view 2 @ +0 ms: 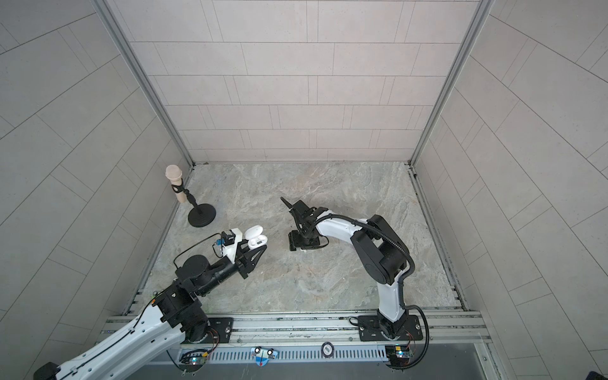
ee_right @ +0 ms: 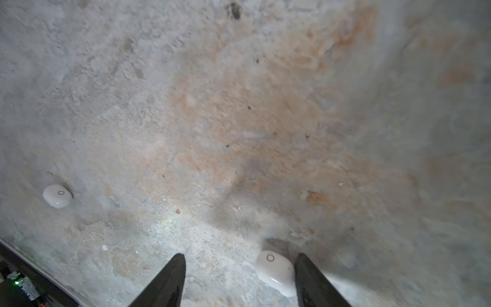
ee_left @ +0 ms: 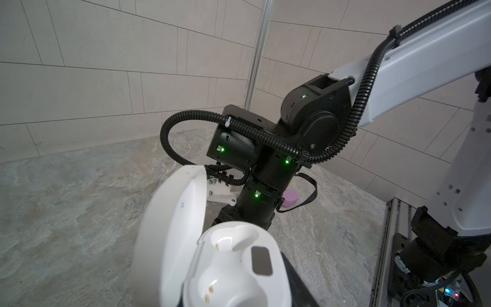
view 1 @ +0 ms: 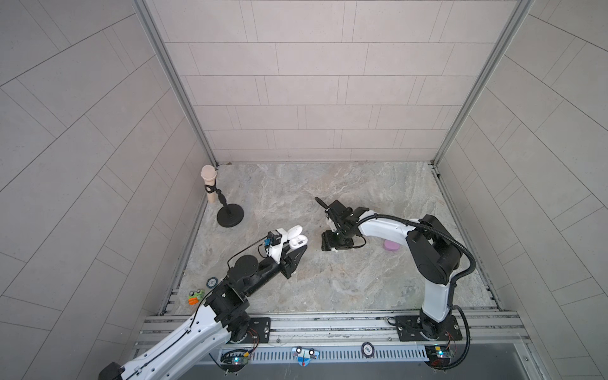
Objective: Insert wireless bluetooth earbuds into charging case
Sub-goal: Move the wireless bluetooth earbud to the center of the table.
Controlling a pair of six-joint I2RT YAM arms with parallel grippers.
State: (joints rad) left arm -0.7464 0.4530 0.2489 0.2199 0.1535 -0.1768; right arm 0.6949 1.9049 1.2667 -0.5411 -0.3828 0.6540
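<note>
The left gripper is pressed tight on a white charging case, holding it above the table, left of the middle. The case's lid is swung open, and both sockets (gold contacts showing in each) are bare.

The right gripper points down at the table near its middle, with its fingers spread and pinching nothing. A white earbud lies on the table between them, touching the inner side of one finger and well apart from the other. A second white earbud, marked with a small ring like the first, lies on the table well away from the gripper. In both top views the arm hides these earbuds.

A closed lilac case sits on the table toward the right edge, partly behind the right arm.
</note>
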